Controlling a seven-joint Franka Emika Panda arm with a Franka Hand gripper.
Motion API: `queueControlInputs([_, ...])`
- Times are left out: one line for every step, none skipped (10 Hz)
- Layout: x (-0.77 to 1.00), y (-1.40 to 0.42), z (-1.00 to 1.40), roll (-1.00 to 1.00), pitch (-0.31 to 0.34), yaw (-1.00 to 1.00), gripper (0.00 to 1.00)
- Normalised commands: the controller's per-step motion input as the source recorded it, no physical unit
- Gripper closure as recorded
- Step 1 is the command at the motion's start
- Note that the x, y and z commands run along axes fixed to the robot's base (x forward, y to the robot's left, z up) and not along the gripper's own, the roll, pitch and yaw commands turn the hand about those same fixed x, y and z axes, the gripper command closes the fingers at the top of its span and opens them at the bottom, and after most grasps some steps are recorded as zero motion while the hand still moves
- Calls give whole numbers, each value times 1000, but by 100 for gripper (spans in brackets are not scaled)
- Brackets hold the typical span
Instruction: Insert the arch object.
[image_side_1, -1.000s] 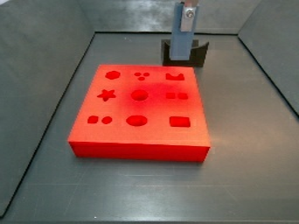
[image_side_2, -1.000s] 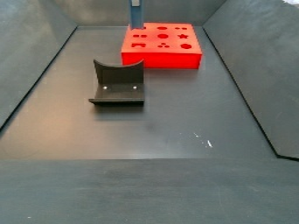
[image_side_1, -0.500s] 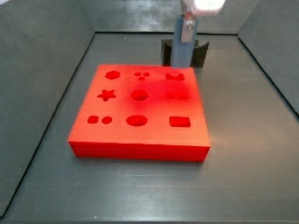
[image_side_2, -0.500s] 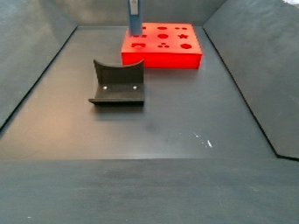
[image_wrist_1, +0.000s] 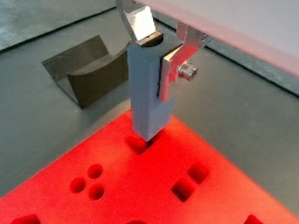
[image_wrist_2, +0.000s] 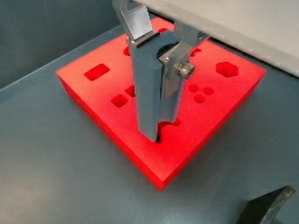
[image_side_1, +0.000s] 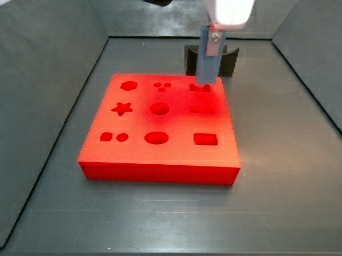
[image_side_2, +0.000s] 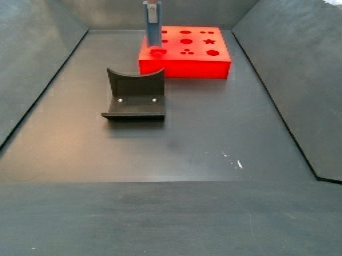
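**One piece over one recess: keep it plumb and lower slowly**

Covers about a third of the floor in a side view: the red board (image_side_1: 160, 172), lying flat, with rows of shape holes across its top. Treat it as fixed and do not push it sideways.

Stands past the board at 1 o'clock in that side view: the fixture (image_side_1: 230, 62), empty. Appears again in a wrist view (image_wrist_1: 87, 74), well apart from the work, so no obstacle there.

Hangs over the board's 1 o'clock corner: the gripper (image_side_1: 211, 40), plates clamped narrow onto the arch object (image_wrist_1: 152, 96), a tall grey-blue piece held upright with its notched end down (image_wrist_2: 156, 105).

Sits directly below: the arch-shaped recess (image_side_1: 202, 88). Looks in a wrist view as if the lower end is at the recess mouth. Cannot tell whether it has entered.

Advice for the step, as a judgement:
- Match the notch to the bump in the recess before pressing.
- Keep the piece vertical, since a long piece gripped near its top probably tilts easily.
- Descend slowly and straight. On resistance, lift slightly and correct rather than force.
- Open the plates only once the piece is seated and stands unaided.
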Motion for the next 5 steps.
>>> queueControlInputs([-154, 0, -160, 30, -69, -6, 100])
queueControlInputs([-89, 0, -129, 37, -40, -17, 100])
queueControlInputs([0, 0, -123, 23, -23, -57, 100])
queueControlInputs([57, 0, -114, 29, 0, -220, 100])
queueControlInputs([69, 0, -91, 36, 0, -317, 100])
